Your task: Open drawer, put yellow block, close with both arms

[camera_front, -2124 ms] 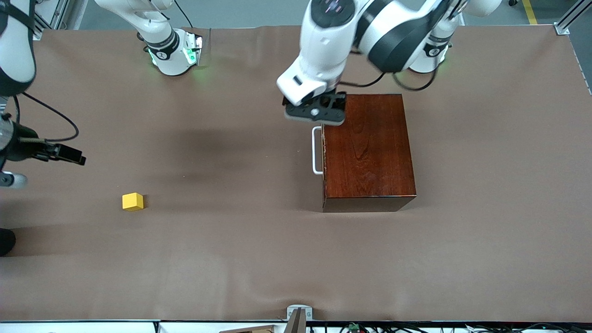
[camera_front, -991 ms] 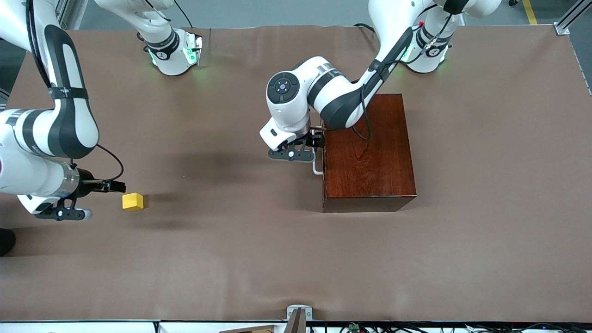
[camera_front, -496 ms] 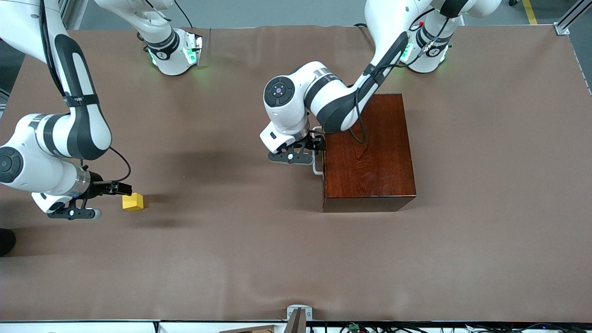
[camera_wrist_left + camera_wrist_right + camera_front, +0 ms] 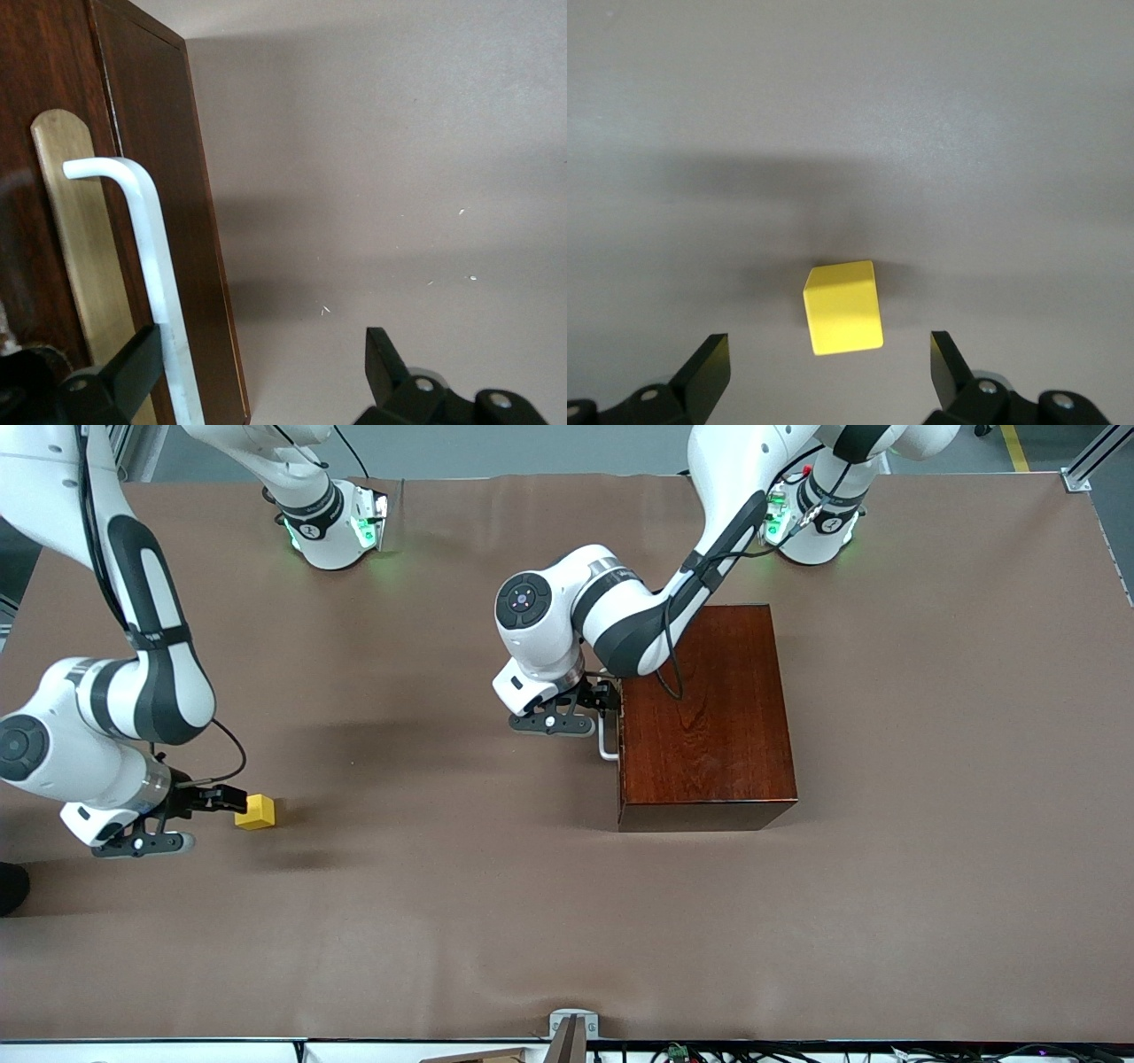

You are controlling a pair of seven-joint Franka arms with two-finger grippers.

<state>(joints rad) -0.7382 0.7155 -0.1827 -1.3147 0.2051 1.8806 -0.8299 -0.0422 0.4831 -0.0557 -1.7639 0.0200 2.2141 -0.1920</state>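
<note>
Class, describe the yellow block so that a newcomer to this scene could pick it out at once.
Start at the big dark wooden box on the brown table, then look toward the right arm's end. There the yellow block sits alone, just ahead of the right gripper, whose fingers are open. It is the only small, bright cube there.

Brown cloth-covered table; grey floor above; cables along near edge.

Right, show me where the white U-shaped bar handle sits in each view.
Front view: the white U-shaped bar handle runs along the dark reddish-brown drawer front, beside the left pincer.
Left wrist view: the handle shows close up, with one finger of the open pincer beside it.
Right wrist view: not in it; only the small yellow cube shows.
Shared landmark: the brown table cover.
</note>
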